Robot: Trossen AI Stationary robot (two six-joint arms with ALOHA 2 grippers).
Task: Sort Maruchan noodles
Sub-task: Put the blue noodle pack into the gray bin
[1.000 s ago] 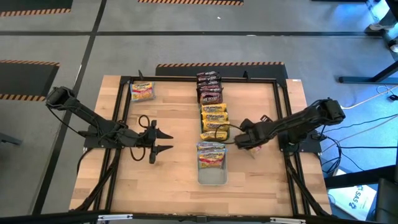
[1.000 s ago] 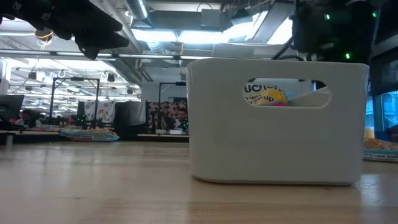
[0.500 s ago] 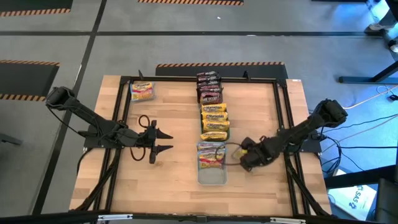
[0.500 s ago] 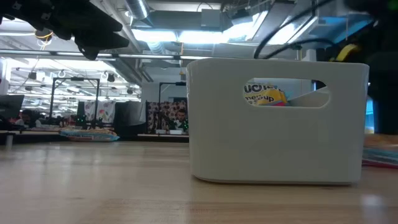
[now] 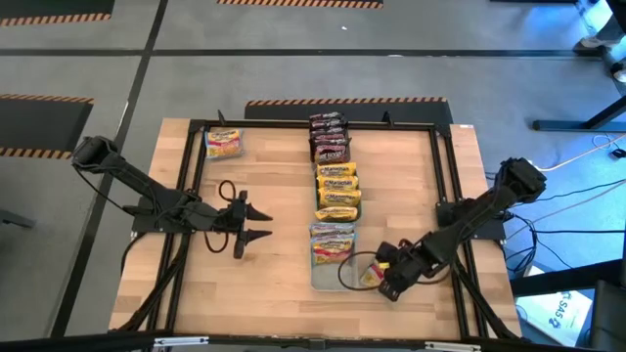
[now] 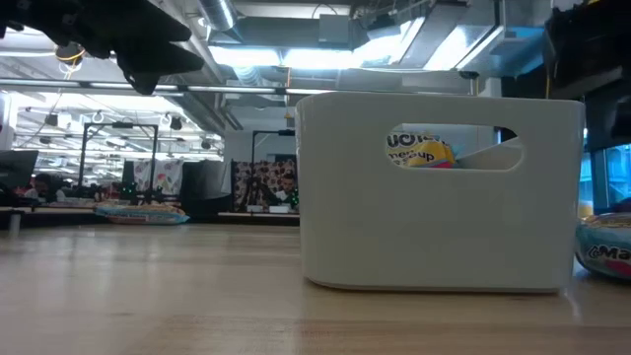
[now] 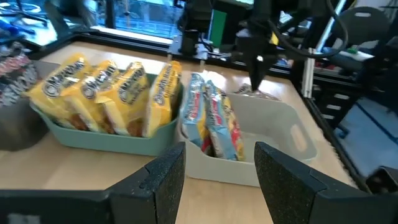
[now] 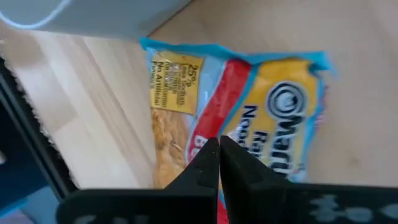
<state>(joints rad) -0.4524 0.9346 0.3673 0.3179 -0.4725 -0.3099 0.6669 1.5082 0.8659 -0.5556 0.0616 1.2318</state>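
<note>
Right gripper (image 5: 384, 284) low over the wooden surface (image 5: 264, 284), fingers pressed together and holding nothing, beside the white tray (image 5: 333, 278). A loose Maruchan packet (image 8: 249, 118), blue-edged with red and yellow print, lies flat on the surface just beyond the fingertips in the right wrist view and beside the tray's wall; in the low view its end shows at the tray's right (image 6: 606, 247).

Left gripper (image 5: 246, 223) waits over the left half of the surface, fingers apart and empty.

Sorted packets stand on edge in a central row: dark red-brown ones (image 5: 330, 137) farthest, yellow ones in the teal tray (image 7: 106, 134), pale ones in the white tray. One further packet (image 5: 223, 145) lies alone near the far left corner.

Handling, by judgement: the loose packet is light, its wrapper crinkly and slick, its noodle block brittle. A hold across a short edge or the crimped seam probably suits best; a flat-lying packet may slide when nudged.

The surface is pale wood inside a black frame. Beyond lies grey floor with hazard-striped tape; the low view shows a lit workshop with ceiling ducts.
</note>
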